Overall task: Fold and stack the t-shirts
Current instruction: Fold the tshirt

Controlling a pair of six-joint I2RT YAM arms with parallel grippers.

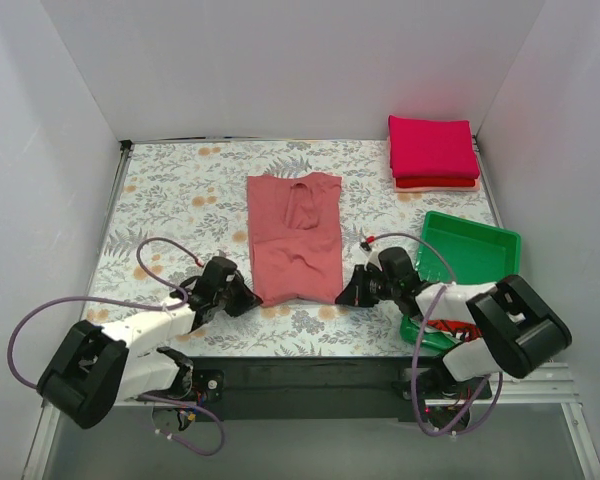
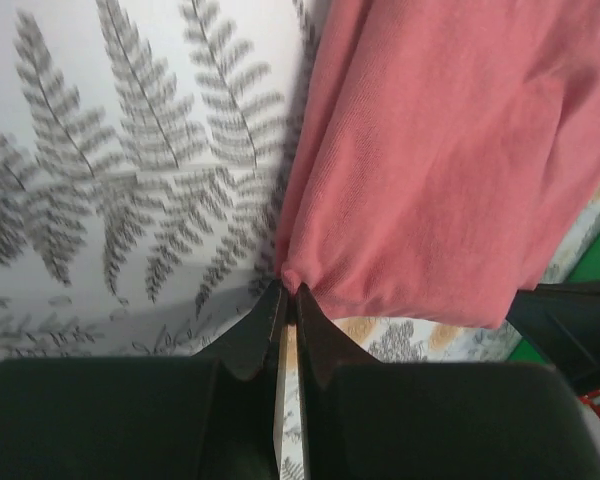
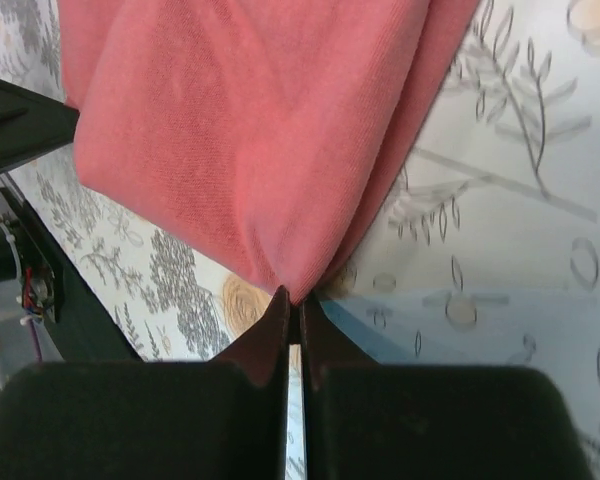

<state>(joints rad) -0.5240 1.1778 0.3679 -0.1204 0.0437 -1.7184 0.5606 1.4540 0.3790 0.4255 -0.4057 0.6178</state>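
Observation:
A dusty salmon-red t-shirt lies on the floral covering as a long strip, sleeves folded in and collar at the far end. My left gripper is shut on its near left corner; in the left wrist view the gripper pinches a small bunch of the salmon cloth. My right gripper is shut on the near right corner, and in the right wrist view this gripper meets on the tip of the shirt. A stack of folded t-shirts, magenta on top of red, sits at the back right.
A green plastic tray stands at the right, just beyond my right arm, with something red showing at its near end. White walls close in the table on three sides. The near table edge runs just below both grippers.

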